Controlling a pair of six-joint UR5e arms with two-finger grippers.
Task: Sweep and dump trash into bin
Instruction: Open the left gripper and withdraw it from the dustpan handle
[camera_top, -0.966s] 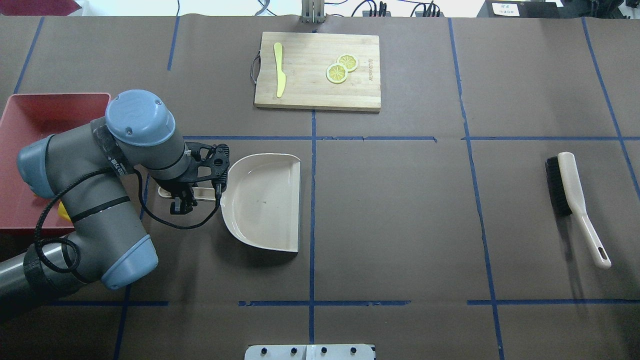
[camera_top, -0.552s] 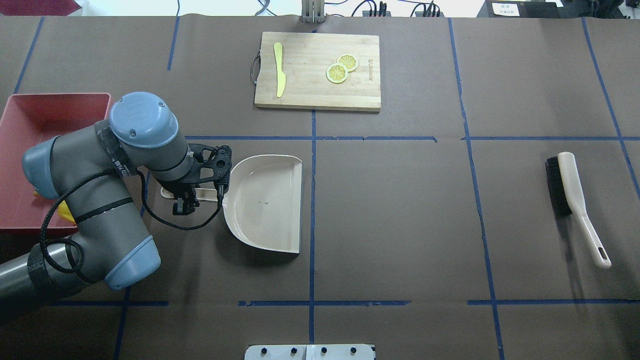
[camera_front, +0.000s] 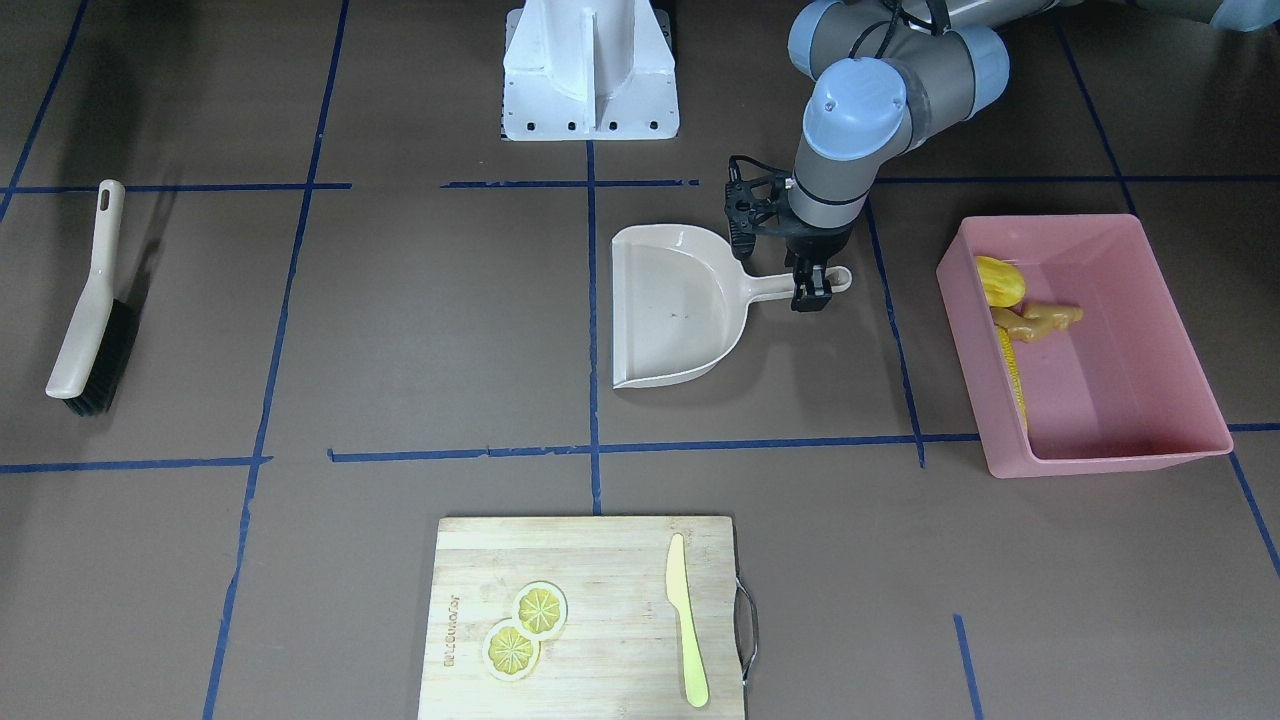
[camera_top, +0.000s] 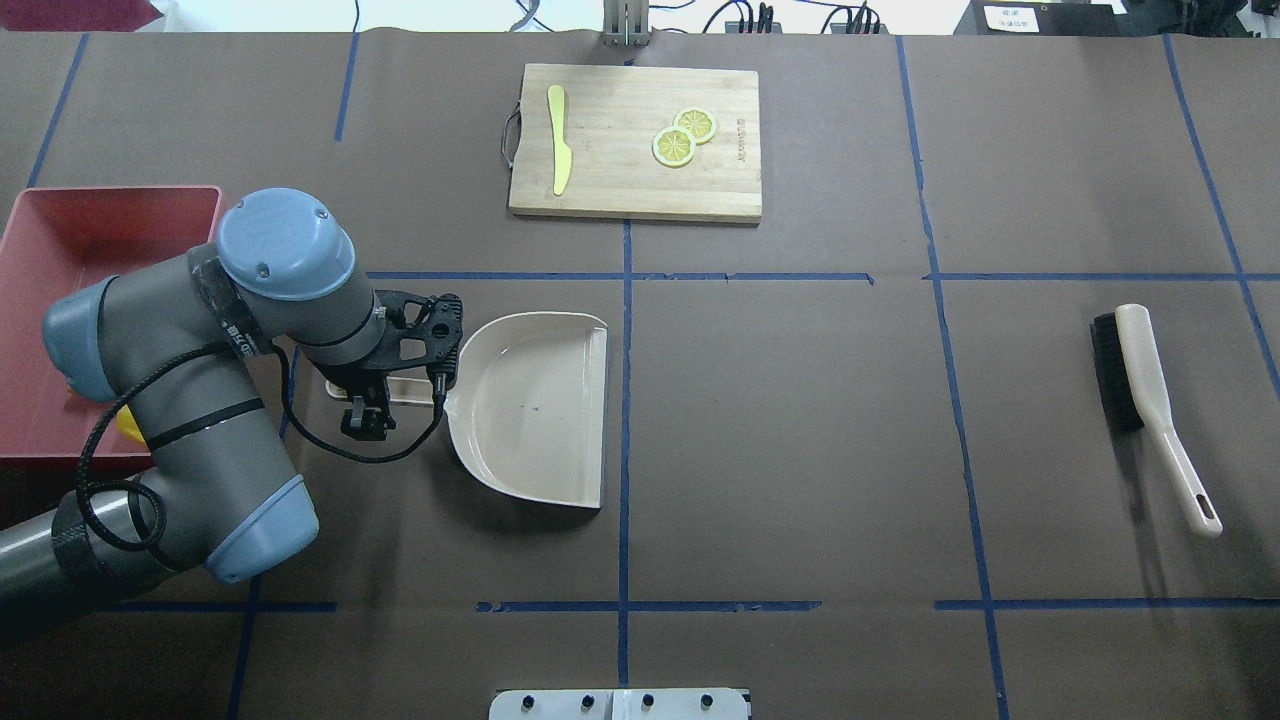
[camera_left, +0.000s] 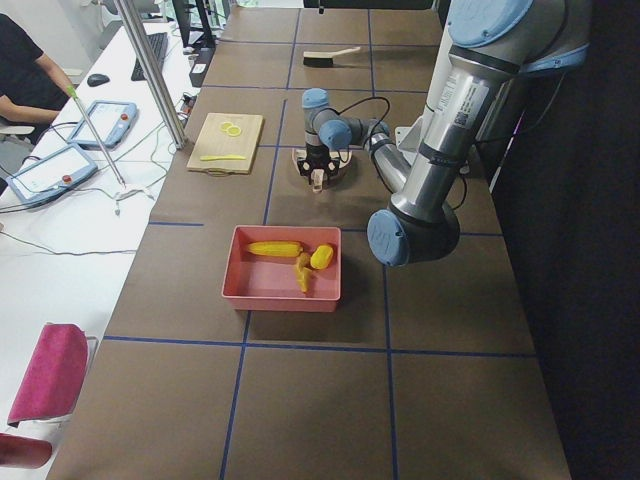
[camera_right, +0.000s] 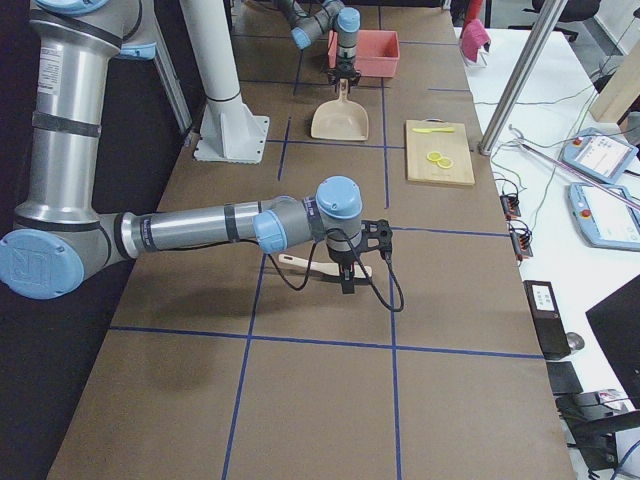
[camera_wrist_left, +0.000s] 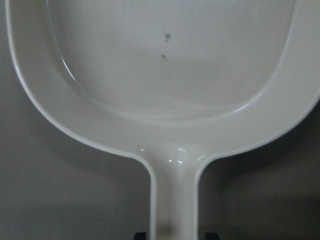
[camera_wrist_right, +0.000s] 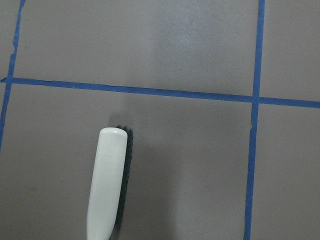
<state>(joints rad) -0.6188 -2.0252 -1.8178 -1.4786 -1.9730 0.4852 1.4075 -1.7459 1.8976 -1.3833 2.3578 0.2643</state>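
trash: long yellow corn cob (camera_front: 1011, 372), short yellow oval lump (camera_front: 1000, 281), knobbly tan ginger root (camera_front: 1040, 320), all inside big pink plastic tub (camera_front: 1120, 461) | left gripper (camera_front: 812, 287): jaws look slightly parted astride handle of beige plastic dustpan (camera_front: 670, 310), gripping nothing | right gripper (camera_right: 345, 283): can't tell | risk imo: finger snags handle on lift-off, drags pan

Brown table (camera_top: 800, 450), blue tape grid (camera_top: 800, 276), white desk (camera_left: 70, 280)
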